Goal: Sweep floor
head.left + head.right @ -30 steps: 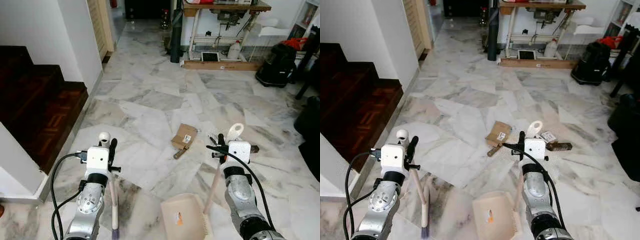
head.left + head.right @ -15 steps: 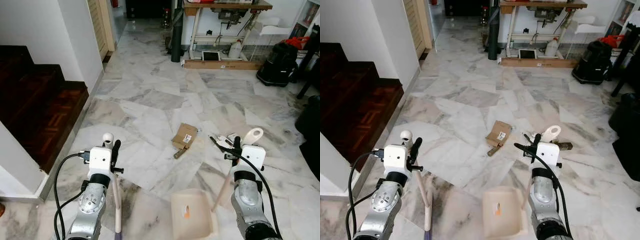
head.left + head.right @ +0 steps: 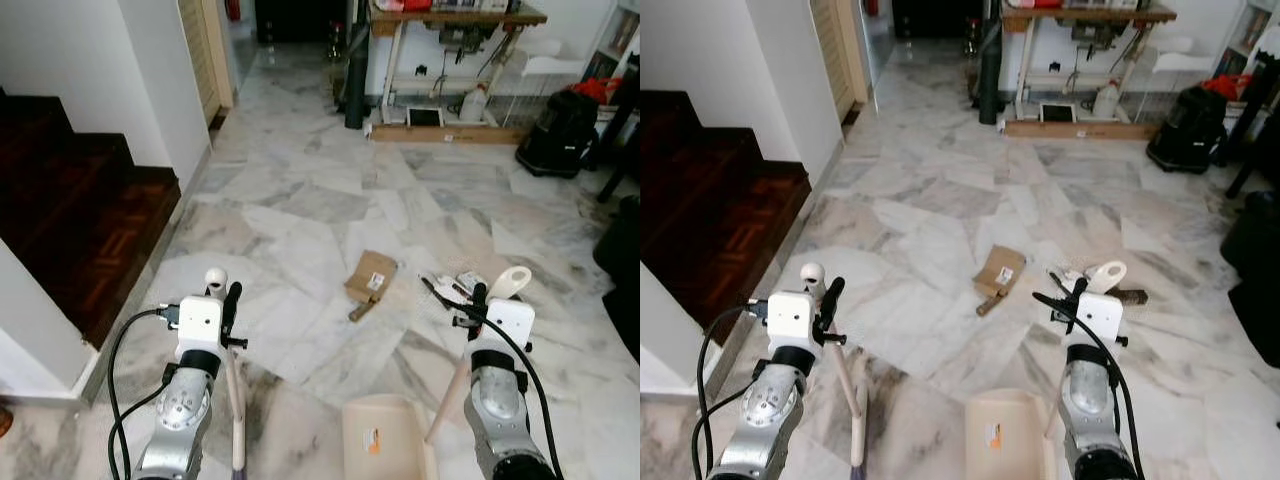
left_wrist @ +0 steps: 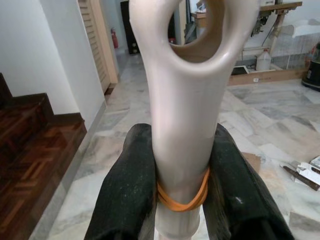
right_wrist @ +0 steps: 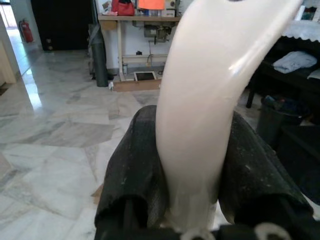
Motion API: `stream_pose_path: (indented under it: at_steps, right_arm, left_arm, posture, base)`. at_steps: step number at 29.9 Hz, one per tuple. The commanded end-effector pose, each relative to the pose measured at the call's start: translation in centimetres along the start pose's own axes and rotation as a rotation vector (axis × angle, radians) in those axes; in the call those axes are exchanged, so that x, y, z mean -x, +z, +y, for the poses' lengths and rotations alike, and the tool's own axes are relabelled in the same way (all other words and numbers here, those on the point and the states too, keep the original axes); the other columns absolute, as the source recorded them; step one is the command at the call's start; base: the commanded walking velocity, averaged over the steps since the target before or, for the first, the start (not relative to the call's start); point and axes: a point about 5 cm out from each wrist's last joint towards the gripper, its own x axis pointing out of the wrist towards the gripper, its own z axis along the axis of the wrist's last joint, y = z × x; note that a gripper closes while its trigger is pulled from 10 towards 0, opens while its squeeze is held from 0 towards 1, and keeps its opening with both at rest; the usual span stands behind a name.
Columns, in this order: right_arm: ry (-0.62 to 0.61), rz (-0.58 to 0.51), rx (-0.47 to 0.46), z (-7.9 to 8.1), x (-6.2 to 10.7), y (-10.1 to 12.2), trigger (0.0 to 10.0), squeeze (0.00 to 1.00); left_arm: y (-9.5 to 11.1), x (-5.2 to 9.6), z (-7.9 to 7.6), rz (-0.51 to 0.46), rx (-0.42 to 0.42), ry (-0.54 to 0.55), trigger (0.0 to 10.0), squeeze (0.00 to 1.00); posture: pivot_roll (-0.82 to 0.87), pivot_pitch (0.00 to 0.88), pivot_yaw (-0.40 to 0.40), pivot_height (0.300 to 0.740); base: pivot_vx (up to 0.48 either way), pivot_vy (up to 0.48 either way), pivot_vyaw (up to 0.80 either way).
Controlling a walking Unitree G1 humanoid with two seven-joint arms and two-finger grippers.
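Left eye: my left gripper [image 3: 229, 300] clamps the broom [image 3: 236, 400]; its bristle end meets the marble floor [image 3: 300, 200] by my feet.
Right eye: my right gripper [image 3: 1077, 297] clasps the dustpan [image 3: 1005, 440] handle; pan on the floor, short of the cardboard [image 3: 998, 270].
Left wrist: fingers [image 4: 127, 200] pinch the broom above an orange band [image 4: 182, 197].
Right wrist: fingers [image 5: 132, 180] squeeze the cream handle.

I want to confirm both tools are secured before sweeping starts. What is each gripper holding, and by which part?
The left gripper clamps the broom handle just below its hanging loop. The right gripper clamps the dustpan handle near its top end.
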Motion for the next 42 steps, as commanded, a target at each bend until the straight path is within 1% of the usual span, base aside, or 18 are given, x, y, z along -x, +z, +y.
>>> stream_pose_path:
  at_steps: [1, 8, 15, 24, 35, 42]
  right_arm:
    - [0.008, -0.048, -0.018, 0.4, -0.8, 1.2, 10.0, 0.00]
    - [0.020, -0.053, -0.020, 0.5, -0.8, 1.3, 10.0, 0.00]
    - [0.028, -0.055, -0.021, 0.5, -1.0, 1.5, 10.0, 0.00]
    - [0.054, -0.044, -0.022, 0.7, -0.7, 1.3, 10.0, 0.00]
    - [0.076, -0.041, -0.026, 1.3, -0.5, 1.3, 10.0, 0.00]
    - [0.085, -0.034, -0.032, 1.5, -0.5, 1.2, 10.0, 0.00]
  left_arm:
    - [0.7, -0.4, 0.4, -0.032, -0.008, -0.005, 10.0, 0.00]
    - [0.6, -0.2, 0.3, -0.033, -0.008, -0.009, 10.0, 0.00]
    - [0.7, -0.4, 0.0, -0.037, -0.007, -0.026, 10.0, 0.00]
    - [0.6, -0.1, -0.4, -0.034, 0.000, -0.034, 10.0, 0.00]
    - [0.7, -0.3, 0.0, -0.033, -0.005, -0.019, 10.0, 0.00]
    - [0.7, -0.2, 0.1, -0.033, -0.008, -0.014, 10.0, 0.00]
  posture:
    - [0.05, 0.000, 0.004, 0.740]
    - [0.05, 0.000, -0.001, 0.740]
    - [0.04, 0.000, -0.001, 0.740]
    - [0.04, 0.000, -0.004, 0.740]
    - [0.05, 0.000, -0.006, 0.740]
    - [0.06, 0.000, -0.006, 0.740]
  base:
    - [0.289, 0.000, 0.00]
    - [0.308, 0.000, 0.00]
    - [0.319, 0.000, 0.00]
    - [0.321, 0.000, 0.00]
    - [0.320, 0.000, 0.00]
    - [0.320, 0.000, 0.00]
